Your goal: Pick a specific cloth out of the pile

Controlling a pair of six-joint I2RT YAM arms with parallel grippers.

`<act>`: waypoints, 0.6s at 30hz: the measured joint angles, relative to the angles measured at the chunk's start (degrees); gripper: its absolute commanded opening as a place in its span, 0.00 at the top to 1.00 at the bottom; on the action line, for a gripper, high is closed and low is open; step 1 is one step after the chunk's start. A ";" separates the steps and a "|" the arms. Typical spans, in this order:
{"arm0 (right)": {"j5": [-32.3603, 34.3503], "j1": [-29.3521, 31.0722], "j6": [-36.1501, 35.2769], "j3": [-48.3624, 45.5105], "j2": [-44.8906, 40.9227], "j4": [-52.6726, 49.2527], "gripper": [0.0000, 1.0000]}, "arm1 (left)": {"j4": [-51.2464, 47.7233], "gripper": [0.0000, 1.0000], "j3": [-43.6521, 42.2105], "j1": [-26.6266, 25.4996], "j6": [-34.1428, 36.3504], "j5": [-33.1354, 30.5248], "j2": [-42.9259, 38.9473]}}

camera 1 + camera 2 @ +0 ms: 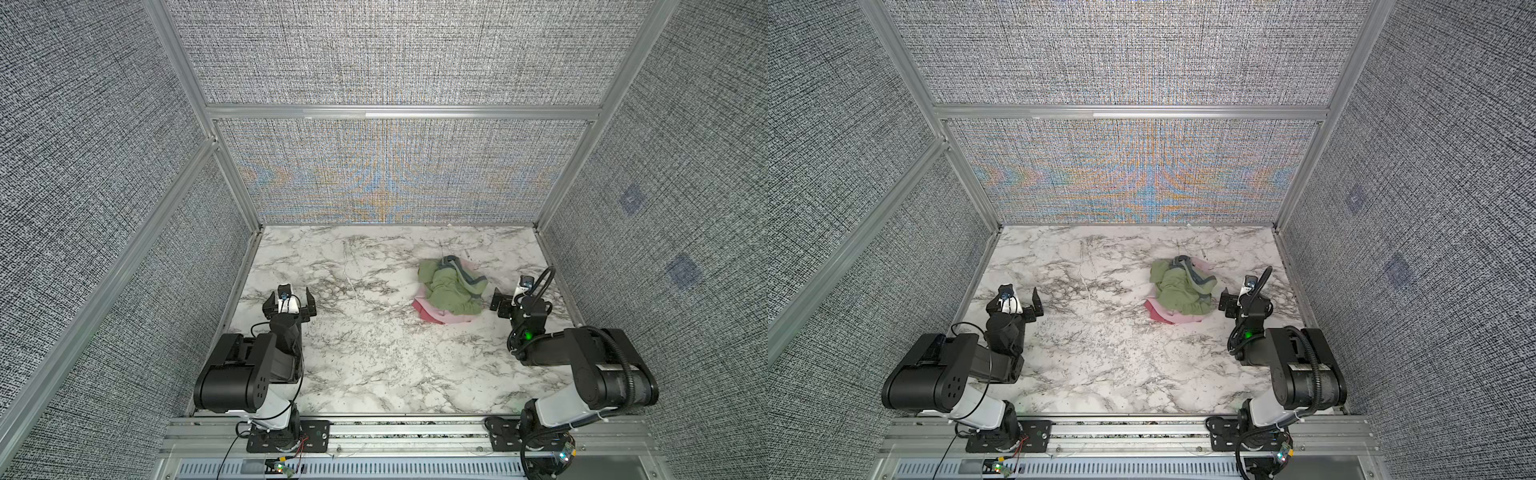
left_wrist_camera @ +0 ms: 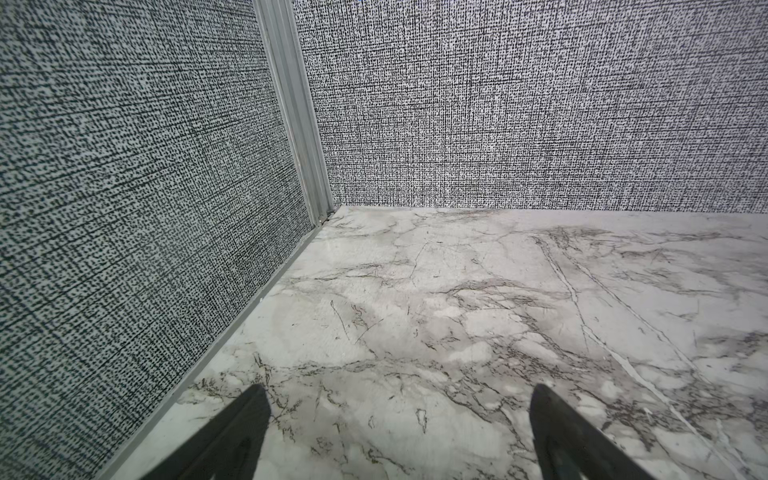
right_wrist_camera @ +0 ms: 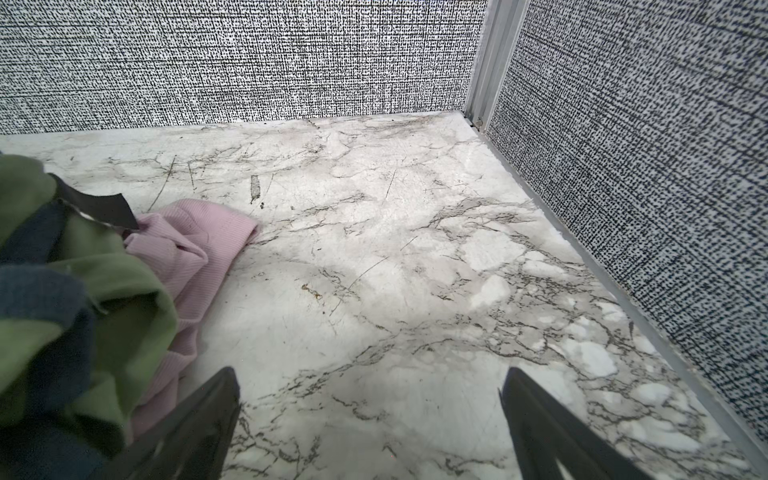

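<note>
With left gripper (image 2: 399,388) and right gripper (image 3: 370,382) both agape, the cloth (image 1: 422,312), half-buried at seven o'clock of the pile (image 1: 449,291), may drag neighbours out

We log two arms, black housings, white lower links. On the left arm (image 1: 232,374): thin black cable (image 1: 230,457) looping off the base, red wires (image 1: 302,443) by the black base plate (image 1: 316,433), round screw holes (image 1: 261,384) in its side. On the right arm (image 1: 611,376): ribbed black conduit (image 1: 622,351), green light (image 1: 528,334), small lit board (image 1: 564,457) at its base. We note left gripper (image 1: 290,300) and right gripper (image 1: 509,303) black, tapered fingers (image 2: 232,436), white wrist camera (image 1: 288,306) with blue spot.
</note>
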 measured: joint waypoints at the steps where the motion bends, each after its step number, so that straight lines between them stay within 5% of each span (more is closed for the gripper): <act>1: 0.00 0.00 0.00 0.00 0.00 0.00 0.01 | 0.00 0.01 0.00 0.00 0.00 0.00 0.00; 15: -0.04 -0.11 0.00 0.20 0.00 -0.04 0.01 | 0.00 0.01 0.04 0.00 0.00 0.00 0.02; 18: -0.02 -0.09 0.00 0.15 -0.07 -0.02 0.01 | 0.00 0.10 0.00 -0.02 -0.02 -0.09 0.02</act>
